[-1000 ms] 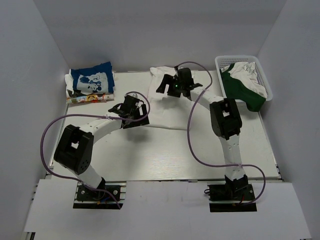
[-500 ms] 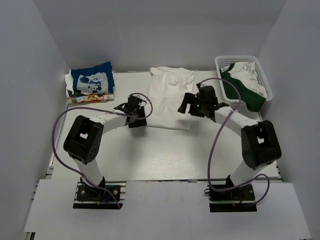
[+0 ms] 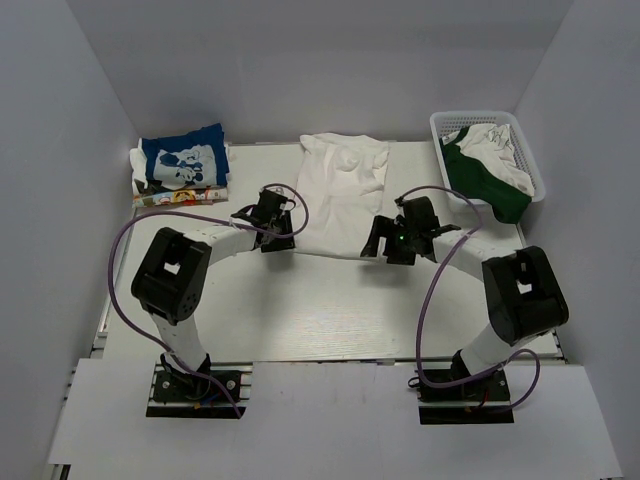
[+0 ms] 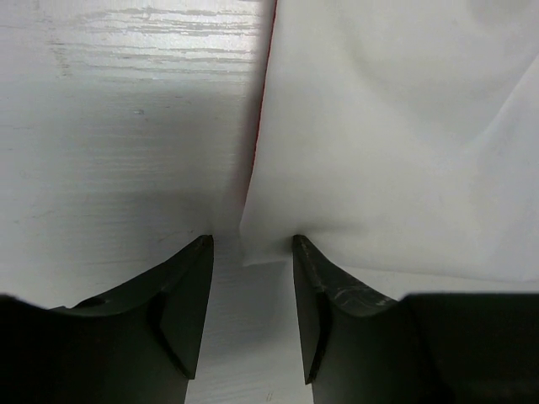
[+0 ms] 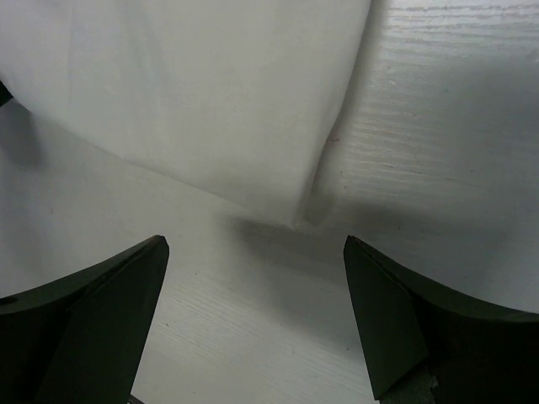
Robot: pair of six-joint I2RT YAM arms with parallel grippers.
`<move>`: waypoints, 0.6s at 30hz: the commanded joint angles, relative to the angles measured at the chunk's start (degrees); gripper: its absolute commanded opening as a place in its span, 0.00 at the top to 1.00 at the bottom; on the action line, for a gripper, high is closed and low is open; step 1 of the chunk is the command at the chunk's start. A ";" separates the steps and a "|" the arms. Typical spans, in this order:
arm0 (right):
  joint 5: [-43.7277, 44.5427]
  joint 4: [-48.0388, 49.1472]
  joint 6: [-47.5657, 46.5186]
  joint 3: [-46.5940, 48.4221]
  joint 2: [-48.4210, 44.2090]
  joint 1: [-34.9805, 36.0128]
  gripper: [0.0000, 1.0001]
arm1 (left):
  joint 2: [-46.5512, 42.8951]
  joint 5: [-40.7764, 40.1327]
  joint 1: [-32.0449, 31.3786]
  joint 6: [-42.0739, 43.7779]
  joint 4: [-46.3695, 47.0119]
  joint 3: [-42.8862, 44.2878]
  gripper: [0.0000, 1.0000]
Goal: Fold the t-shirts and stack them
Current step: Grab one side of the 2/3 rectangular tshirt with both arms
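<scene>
The white t-shirt (image 3: 340,192) lies folded flat at the middle back of the table. My left gripper (image 3: 272,222) is open at its near left corner. In the left wrist view that corner of the shirt (image 4: 379,126) sits just between my fingertips (image 4: 253,240), with a thin red edge showing under the fold. My right gripper (image 3: 392,240) is wide open at the near right corner. In the right wrist view the shirt (image 5: 185,84) ends just ahead of the gripper (image 5: 255,242), apart from it. The blue t-shirt (image 3: 183,162) with white cartoon print lies folded at the back left.
A white basket (image 3: 530,160) at the back right holds green and white clothes. The blue shirt rests on another folded printed garment (image 3: 170,198). Grey walls close in the table on three sides.
My right gripper left the shirt's middle and came back and down to its near right corner. The shirt now lies flat. My left gripper shifted slightly to the near left corner.
</scene>
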 commanded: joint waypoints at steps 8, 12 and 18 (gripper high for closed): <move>-2.61 1.51 -0.13 0.00 6.66 0.10 0.14 | 3.54 -1.03 0.37 5.14 3.42 1.85 0.64; -3.04 3.36 0.93 0.71 8.95 0.26 0.29 | 4.07 1.08 0.37 5.77 4.73 1.85 0.75; -3.83 4.59 1.72 2.55 10.89 0.19 0.93 | 4.60 1.61 0.37 6.29 4.74 1.85 1.00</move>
